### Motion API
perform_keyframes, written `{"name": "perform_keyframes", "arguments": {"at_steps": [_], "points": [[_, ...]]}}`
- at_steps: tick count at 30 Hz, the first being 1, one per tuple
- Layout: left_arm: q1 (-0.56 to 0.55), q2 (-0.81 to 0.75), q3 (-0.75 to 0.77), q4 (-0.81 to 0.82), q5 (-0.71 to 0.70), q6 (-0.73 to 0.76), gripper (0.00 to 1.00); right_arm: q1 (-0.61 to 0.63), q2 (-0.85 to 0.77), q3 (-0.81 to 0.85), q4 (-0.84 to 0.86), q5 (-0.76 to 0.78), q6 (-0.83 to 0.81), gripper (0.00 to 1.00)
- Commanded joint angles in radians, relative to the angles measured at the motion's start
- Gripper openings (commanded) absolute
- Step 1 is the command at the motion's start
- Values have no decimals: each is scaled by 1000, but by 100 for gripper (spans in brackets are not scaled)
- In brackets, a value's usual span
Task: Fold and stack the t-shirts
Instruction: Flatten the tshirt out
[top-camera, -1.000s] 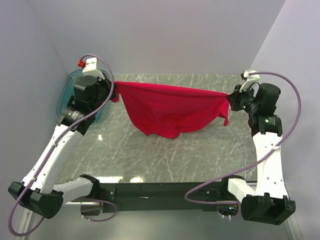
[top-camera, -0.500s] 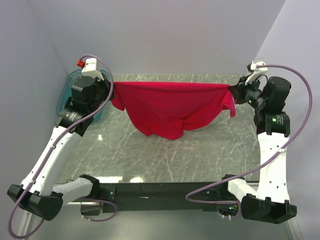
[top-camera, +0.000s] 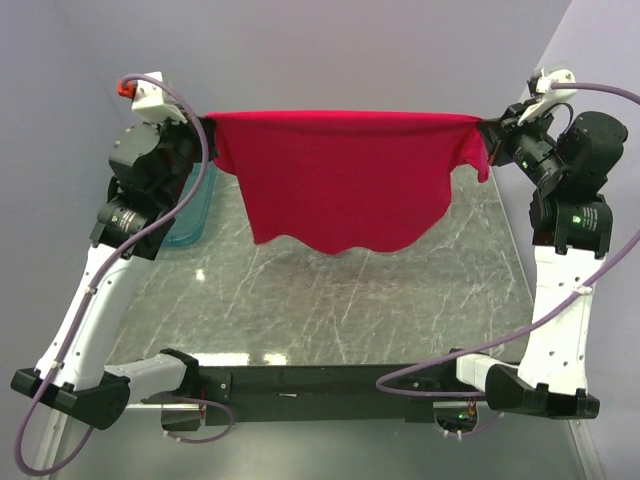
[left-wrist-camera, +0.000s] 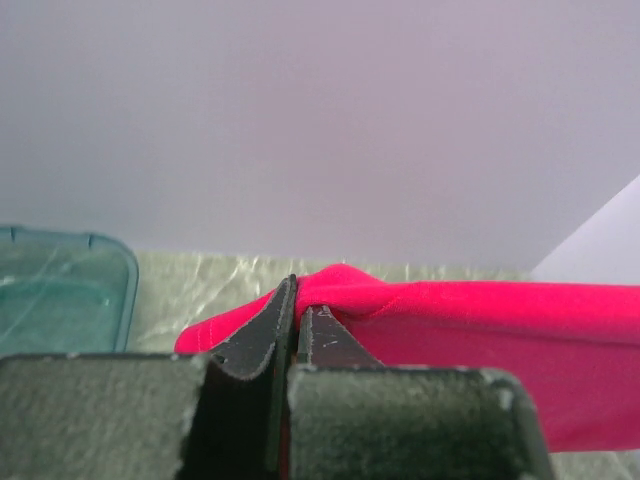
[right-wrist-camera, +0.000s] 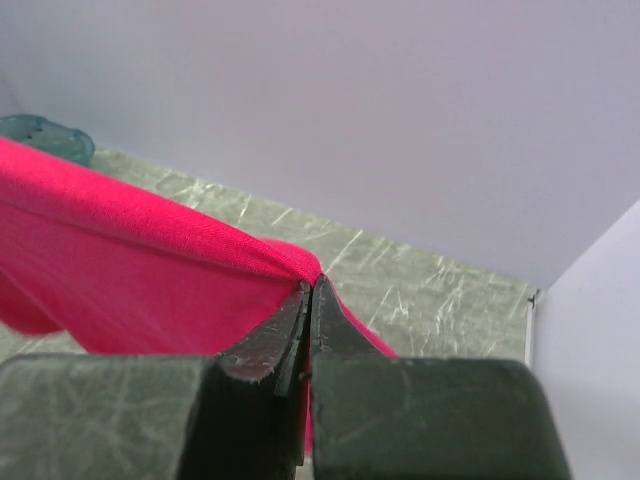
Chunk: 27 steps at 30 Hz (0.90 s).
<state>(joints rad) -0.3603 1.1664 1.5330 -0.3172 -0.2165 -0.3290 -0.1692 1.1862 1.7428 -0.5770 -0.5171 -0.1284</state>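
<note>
Raised since 1 second ago, the plain red cloth t-shirt (top-camera: 340, 180) hangs spread; your left gripper (top-camera: 208, 128) and right gripper (top-camera: 483, 125) pinch its top corners, jaws closed tight. 0 folds done.

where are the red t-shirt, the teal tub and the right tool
red t-shirt (top-camera: 340, 180), top external view, middle of the hanging cloth
teal tub (left-wrist-camera: 60, 300), left wrist view, its see-through surface
right tool (right-wrist-camera: 308, 288), right wrist view, between its closed fingertips
</note>
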Motion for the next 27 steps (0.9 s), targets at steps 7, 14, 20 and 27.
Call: {"name": "perform_keyframes", "arguments": {"at_steps": [7,14,20,27], "points": [[18,-11,3,55,-52,39,1,-3,-25,9,34,54,-7,0],[18,9,1,64,-40,45,1,2,-4,9,34,51,-5,0],[34,131,77,95,-34,54,1,45,114,53,75,126,-27,0],[47,294,343,70,34,19,1,51,240,330,28,85,7,0]]}}
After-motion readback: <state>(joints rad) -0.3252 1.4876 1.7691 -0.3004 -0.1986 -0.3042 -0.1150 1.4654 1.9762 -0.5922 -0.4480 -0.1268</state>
